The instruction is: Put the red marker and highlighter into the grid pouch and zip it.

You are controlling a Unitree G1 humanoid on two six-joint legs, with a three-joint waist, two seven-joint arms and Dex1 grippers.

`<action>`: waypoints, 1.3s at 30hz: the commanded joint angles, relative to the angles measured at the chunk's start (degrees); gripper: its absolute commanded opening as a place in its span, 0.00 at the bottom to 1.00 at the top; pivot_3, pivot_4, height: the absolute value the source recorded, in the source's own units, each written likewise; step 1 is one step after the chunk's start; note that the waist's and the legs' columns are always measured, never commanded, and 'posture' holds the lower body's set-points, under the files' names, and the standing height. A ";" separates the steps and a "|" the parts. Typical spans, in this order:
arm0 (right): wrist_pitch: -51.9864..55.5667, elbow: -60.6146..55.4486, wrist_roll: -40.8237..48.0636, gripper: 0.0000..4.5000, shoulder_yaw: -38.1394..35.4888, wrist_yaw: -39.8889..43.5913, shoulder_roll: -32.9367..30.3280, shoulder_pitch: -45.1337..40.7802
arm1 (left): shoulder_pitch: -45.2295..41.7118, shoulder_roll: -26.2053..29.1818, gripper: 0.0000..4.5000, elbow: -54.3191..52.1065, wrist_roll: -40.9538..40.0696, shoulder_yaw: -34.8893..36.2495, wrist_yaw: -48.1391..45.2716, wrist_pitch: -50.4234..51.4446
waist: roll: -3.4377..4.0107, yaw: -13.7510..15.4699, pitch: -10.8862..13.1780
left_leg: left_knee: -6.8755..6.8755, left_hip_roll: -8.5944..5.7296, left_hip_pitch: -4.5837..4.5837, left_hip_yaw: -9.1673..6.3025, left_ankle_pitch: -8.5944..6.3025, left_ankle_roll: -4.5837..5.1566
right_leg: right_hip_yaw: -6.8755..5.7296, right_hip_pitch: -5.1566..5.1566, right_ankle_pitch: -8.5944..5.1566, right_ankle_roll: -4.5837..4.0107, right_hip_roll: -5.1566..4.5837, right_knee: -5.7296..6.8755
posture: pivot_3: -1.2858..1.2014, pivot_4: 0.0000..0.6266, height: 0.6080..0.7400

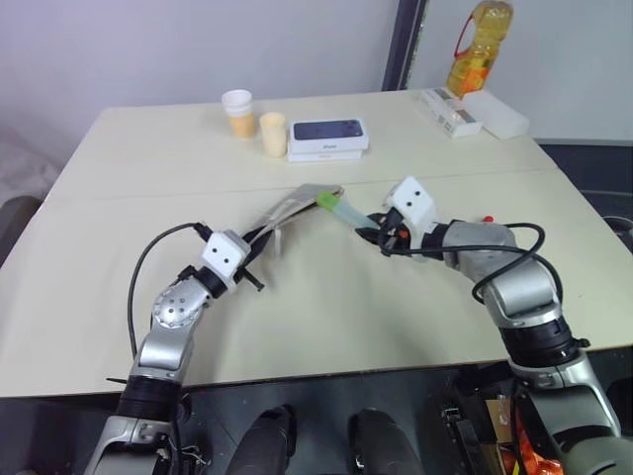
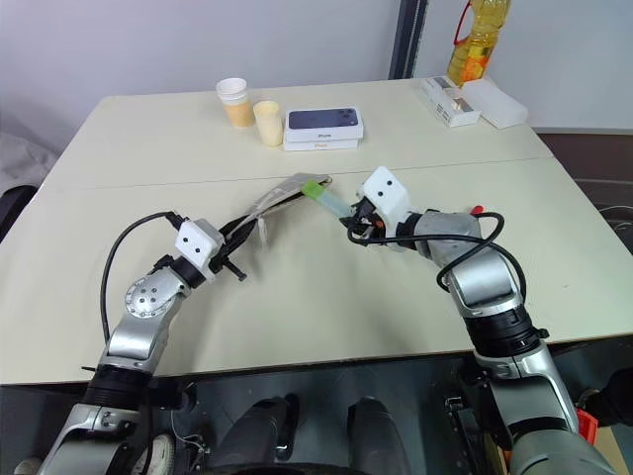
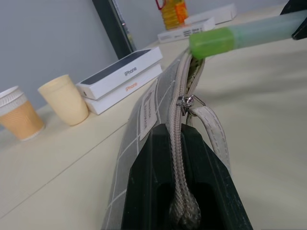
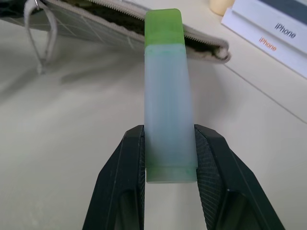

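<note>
Right gripper [image 4: 165,163] pinches highlighter [image 4: 168,96] (pouch [image 4: 120,24] unzipped).

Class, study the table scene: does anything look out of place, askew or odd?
Nothing is spilled or damaged. The grid pouch is held up off the table by the left gripper, its zipper partly open, while the right gripper holds the highlighter at its mouth.

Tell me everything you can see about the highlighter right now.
The highlighter is a stubby pen with a bright green cap and a pale, translucent blue-green body that looks like plastic. The right gripper clamps its rear end between both jaws. It is held above the table, cap forward, at the open zipper mouth of the grid pouch.
</note>
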 commanded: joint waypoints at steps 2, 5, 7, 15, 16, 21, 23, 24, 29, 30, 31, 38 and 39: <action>-0.21 -1.56 0.05 0.19 0.10 0.15 -0.43 -1.65 | -0.19 0.00 0.00 -2.81 -1.01 0.23 -0.21 -0.97 | 0.00 -0.01 0.00 | 0.00 0.00 0.00 0.00 0.00 0.00 | 0.00 0.00 0.00 0.00 0.00 0.00 | 0.52 0.24 1.00; -0.23 -1.84 0.22 0.19 -0.10 0.16 -0.60 -1.25 | -0.42 -0.04 0.00 -2.78 -1.02 0.23 -0.20 -0.77 | 0.00 0.00 0.00 | 0.00 0.00 0.00 0.00 0.00 0.00 | 0.00 0.00 0.00 0.00 0.00 0.00 | 0.52 0.24 1.00; -0.08 -2.29 0.32 0.19 -0.20 0.21 -0.86 -0.93 | -0.46 -0.02 0.00 -2.87 -1.12 0.22 -0.32 -0.73 | 0.00 0.01 0.00 | 0.00 0.00 0.00 0.00 0.00 0.00 | 0.00 0.00 0.00 0.00 0.00 0.00 | 0.52 0.24 1.00; -0.57 -4.36 -1.27 0.19 2.94 2.46 -3.88 -1.37 | -0.25 2.59 0.00 -4.09 0.58 -2.85 -5.53 -3.62 | 0.00 -0.05 0.00 | 0.00 0.00 0.00 0.00 0.00 0.00 | 0.00 0.00 0.00 0.00 0.00 0.00 | 0.52 0.24 1.00; -0.70 -4.75 -1.53 0.19 3.52 2.89 -4.42 -1.53 | -0.16 3.10 0.00 -4.17 0.89 -3.41 -6.31 -4.15 | 0.00 -0.01 0.00 | 0.00 0.00 0.00 0.00 0.00 0.00 | 0.00 -0.01 0.00 0.00 0.00 0.00 | 0.52 0.24 1.00; -4.66 -7.76 -6.24 0.19 10.60 8.47 -10.29 -2.50 | -0.33 5.96 0.00 -4.62 1.40 -6.64 -11.34 -7.30 | 0.00 0.02 0.00 | -0.01 0.00 0.00 0.01 -0.01 0.01 | -0.01 0.01 0.00 0.00 -0.02 -0.05 | 0.52 0.24 1.00; -6.70 -8.00 -8.33 0.19 12.76 9.74 -11.82 -2.71 | -0.58 6.68 0.00 -4.59 1.48 -7.58 -12.75 -8.11 | 0.00 -0.03 0.00 | -0.01 0.00 -0.01 0.01 -0.01 0.02 | -0.02 0.02 0.00 0.00 -0.02 -0.07 | 0.52 0.24 1.00; -7.16 -7.93 -8.87 0.19 13.29 9.80 -11.76 -2.84 | -0.65 6.84 0.00 -4.69 1.40 -8.06 -13.37 -8.37 | 0.00 -0.05 0.01 | -0.01 0.00 -0.01 0.01 -0.02 0.02 | -0.02 0.02 0.00 0.00 -0.02 -0.08 | 0.52 0.24 1.00; -7.79 -8.17 -10.11 0.19 14.27 10.17 -9.85 -3.35 | -0.96 6.90 0.00 -4.91 1.64 -9.39 -14.73 -8.54 | -0.02 0.01 0.01 | -0.01 0.01 -0.01 -0.01 -0.01 0.02 | -0.02 0.03 0.00 0.00 -0.02 -0.08 | 0.52 0.24 1.00; -7.65 -8.35 -10.08 0.19 14.22 10.36 -9.61 -3.32 | -0.98 6.91 0.00 -4.86 1.81 -9.44 -14.66 -8.49 | -0.01 0.02 0.01 | -0.01 0.00 -0.01 -0.01 -0.02 0.02 | -0.02 0.03 0.00 0.00 -0.03 -0.08 | 0.52 0.24 1.00; -7.37 -8.57 -9.96 0.41 14.04 10.52 -9.46 -3.22 | -0.95 6.88 0.00 -4.84 1.93 -9.38 -14.50 -8.38 | -0.02 0.02 0.01 | -0.01 0.00 -0.01 -0.01 -0.01 0.02 | -0.02 0.03 0.00 0.00 -0.03 -0.08 | 0.52 0.24 1.00; -6.30 -16.02 -1.00 0.93 3.20 11.41 -9.21 1.82 | -1.54 4.76 0.00 -3.02 3.96 -7.45 -8.22 -6.08 | -0.03 0.19 0.02 | 0.00 0.00 -0.01 -0.05 -0.02 0.03 | -0.04 0.07 -0.01 0.01 -0.03 -0.11 | 0.52 0.24 1.00; -4.54 -16.69 0.86 0.93 0.29 10.94 -9.26 2.84 | -1.58 4.20 0.00 -2.79 4.14 -7.37 -7.19 -5.59 | -0.03 0.21 0.02 | 0.00 0.00 -0.01 -0.06 -0.02 0.03 | -0.05 0.08 -0.01 0.01 -0.03 -0.11 | 0.52 0.24 1.00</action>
